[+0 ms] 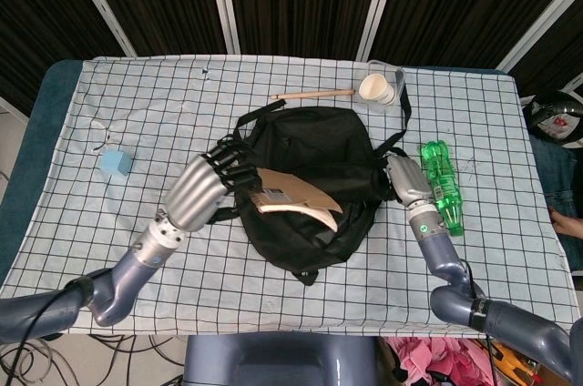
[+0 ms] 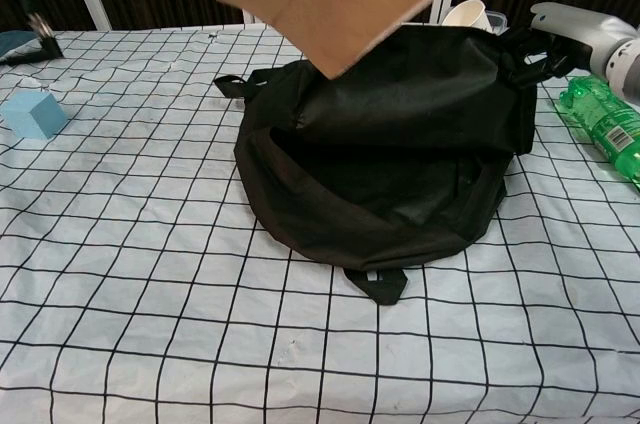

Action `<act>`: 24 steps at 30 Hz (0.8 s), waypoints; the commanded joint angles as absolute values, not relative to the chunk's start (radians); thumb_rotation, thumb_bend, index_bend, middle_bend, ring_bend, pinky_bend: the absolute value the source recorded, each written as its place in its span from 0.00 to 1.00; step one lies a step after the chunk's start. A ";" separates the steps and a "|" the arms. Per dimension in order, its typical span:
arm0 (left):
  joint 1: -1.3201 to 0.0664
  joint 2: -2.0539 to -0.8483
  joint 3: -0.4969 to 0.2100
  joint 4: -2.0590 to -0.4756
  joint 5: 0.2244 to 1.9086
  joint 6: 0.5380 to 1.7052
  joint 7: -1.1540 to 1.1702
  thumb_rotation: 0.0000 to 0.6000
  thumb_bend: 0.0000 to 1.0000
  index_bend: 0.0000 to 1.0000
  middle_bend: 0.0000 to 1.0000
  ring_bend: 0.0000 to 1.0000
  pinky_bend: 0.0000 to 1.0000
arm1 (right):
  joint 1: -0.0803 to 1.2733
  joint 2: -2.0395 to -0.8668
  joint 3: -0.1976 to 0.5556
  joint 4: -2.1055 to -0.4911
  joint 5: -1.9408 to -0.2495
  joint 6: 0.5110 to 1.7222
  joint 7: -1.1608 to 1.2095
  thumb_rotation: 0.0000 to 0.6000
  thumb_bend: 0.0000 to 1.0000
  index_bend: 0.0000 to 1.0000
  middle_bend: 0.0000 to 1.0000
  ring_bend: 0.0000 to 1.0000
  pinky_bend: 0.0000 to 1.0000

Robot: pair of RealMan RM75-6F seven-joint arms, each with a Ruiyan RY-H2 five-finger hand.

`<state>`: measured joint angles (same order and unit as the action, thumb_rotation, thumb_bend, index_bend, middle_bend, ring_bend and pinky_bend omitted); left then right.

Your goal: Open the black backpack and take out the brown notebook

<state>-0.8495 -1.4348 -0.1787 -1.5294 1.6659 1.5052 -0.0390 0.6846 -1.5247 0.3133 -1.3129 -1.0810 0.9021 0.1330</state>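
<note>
The left hand point(image 1: 202, 190) pinches the brown notebook point(image 1: 293, 205) by its spiral edge above the open black backpack point(image 1: 310, 145), whose flap the right hand point(image 1: 401, 178) grips, so the tilted notebook could slip back in.

Bare checked cloth point(image 1: 100, 231) left of backpack point(image 1: 310, 149); blue cube point(image 1: 116, 163) there.

A table covered by a checked cloth point(image 1: 137, 113) is seen, on which the black backpack point(image 1: 310, 149) lies, with a blue cube point(image 1: 116, 163) well to its left, a green bottle point(image 1: 439, 186) just right, and what seems a paper cup point(image 1: 376, 88) and a wooden stick point(image 1: 312, 95) behind it.
</note>
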 commanded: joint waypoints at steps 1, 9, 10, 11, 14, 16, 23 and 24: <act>-0.794 -1.281 -0.252 -1.662 1.611 1.533 0.005 1.00 0.40 0.59 0.62 0.31 0.30 | 0.666 -1.502 0.285 -1.365 -1.107 0.913 0.118 1.00 0.63 0.82 0.64 0.39 0.10; -0.762 -1.207 -0.286 -1.651 1.564 1.515 -0.007 1.00 0.40 0.59 0.62 0.31 0.31 | 0.650 -1.430 0.206 -1.488 -1.186 0.872 0.103 1.00 0.53 0.67 0.48 0.31 0.10; -0.761 -1.207 -0.289 -1.638 1.560 1.514 -0.009 1.00 0.40 0.59 0.62 0.31 0.31 | 0.651 -1.413 0.192 -1.507 -1.198 0.854 0.105 1.00 0.50 0.59 0.40 0.27 0.10; -0.760 -1.209 -0.293 -1.625 1.555 1.512 -0.012 1.00 0.40 0.59 0.62 0.31 0.31 | 0.654 -1.393 0.177 -1.525 -1.212 0.831 0.104 1.00 0.48 0.52 0.34 0.24 0.10; -0.761 -1.221 -0.301 -1.591 1.540 1.502 -0.032 1.00 0.40 0.59 0.62 0.31 0.31 | 0.670 -1.332 0.130 -1.559 -1.255 0.766 0.074 1.00 0.40 0.29 0.14 0.13 0.09; -0.767 -1.236 -0.307 -1.554 1.526 1.488 -0.038 1.00 0.40 0.58 0.62 0.31 0.31 | 0.680 -1.303 0.105 -1.565 -1.273 0.739 0.036 1.00 0.37 0.19 0.07 0.10 0.09; -0.801 -1.305 -0.319 -1.421 1.490 1.427 -0.073 1.00 0.40 0.58 0.62 0.31 0.31 | 0.690 -1.227 0.070 -1.559 -1.216 0.683 -0.031 1.00 0.35 0.14 0.05 0.09 0.09; -0.806 -1.315 -0.321 -1.407 1.489 1.422 -0.080 1.00 0.40 0.58 0.62 0.31 0.31 | 0.689 -1.218 0.071 -1.552 -1.204 0.686 -0.035 1.00 0.35 0.14 0.05 0.09 0.09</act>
<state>-0.7935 -1.2942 -0.3152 -1.4320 1.4985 1.4382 -0.0648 0.6878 -1.2269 0.0743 -1.5577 -1.2162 0.6875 -0.0282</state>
